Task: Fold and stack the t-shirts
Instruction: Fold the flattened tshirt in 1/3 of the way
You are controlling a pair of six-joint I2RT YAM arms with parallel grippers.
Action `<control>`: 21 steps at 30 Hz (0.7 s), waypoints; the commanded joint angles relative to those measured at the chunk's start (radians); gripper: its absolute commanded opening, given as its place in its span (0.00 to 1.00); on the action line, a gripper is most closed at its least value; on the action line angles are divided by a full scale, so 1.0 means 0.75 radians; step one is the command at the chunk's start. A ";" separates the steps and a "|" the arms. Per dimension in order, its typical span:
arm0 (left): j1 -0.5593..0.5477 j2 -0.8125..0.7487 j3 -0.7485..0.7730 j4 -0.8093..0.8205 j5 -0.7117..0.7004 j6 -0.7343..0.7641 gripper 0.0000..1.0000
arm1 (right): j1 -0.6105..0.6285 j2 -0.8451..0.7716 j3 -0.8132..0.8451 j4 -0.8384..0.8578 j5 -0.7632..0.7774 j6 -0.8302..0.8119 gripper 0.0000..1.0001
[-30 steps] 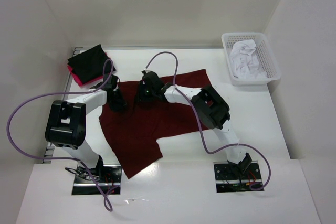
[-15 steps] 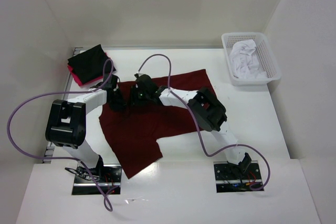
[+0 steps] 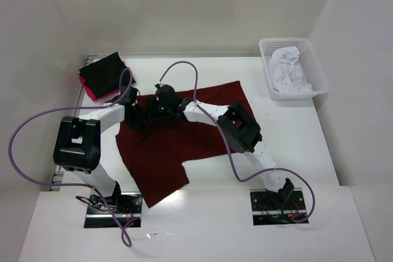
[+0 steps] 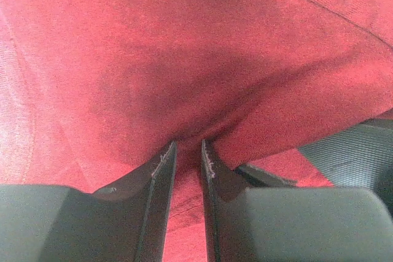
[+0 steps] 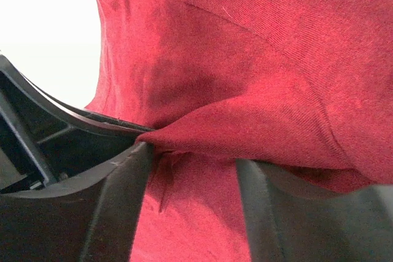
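At centre frame the maroon shirt [image 3: 166, 145] lies spread; our left gripper [image 4: 188, 145] pinches a fold near its upper left edge, and our right gripper [image 5: 193, 154] gapes around a ridge beside it. We should close the right before lifting both. Folded stack [image 3: 103, 73] upper left, basket [image 3: 293, 69] upper right: neither blocks us.

Left gripper [image 3: 136, 116] and right gripper [image 3: 155, 110] crowd just beside each other on the maroon t-shirt [image 3: 172, 145]. Bare table [image 3: 288, 133] lies open on the right, up to the white basket [image 3: 298, 95]; folded black and pink t-shirts [image 3: 104, 73] block the far-left corner.
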 commanded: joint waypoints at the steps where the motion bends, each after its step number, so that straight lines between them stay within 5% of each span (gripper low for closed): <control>1: -0.010 0.069 -0.018 0.006 0.001 -0.007 0.32 | 0.025 0.058 0.062 -0.014 0.015 0.000 0.70; 6: -0.010 0.069 -0.018 0.006 0.001 -0.007 0.31 | 0.025 0.107 0.120 -0.014 0.015 0.000 0.65; 16: -0.010 0.069 -0.018 0.006 0.013 -0.007 0.31 | 0.025 0.146 0.180 -0.026 0.003 0.000 0.20; 21: -0.010 0.078 -0.018 0.006 0.013 -0.007 0.31 | 0.025 0.119 0.183 -0.053 0.039 -0.027 0.05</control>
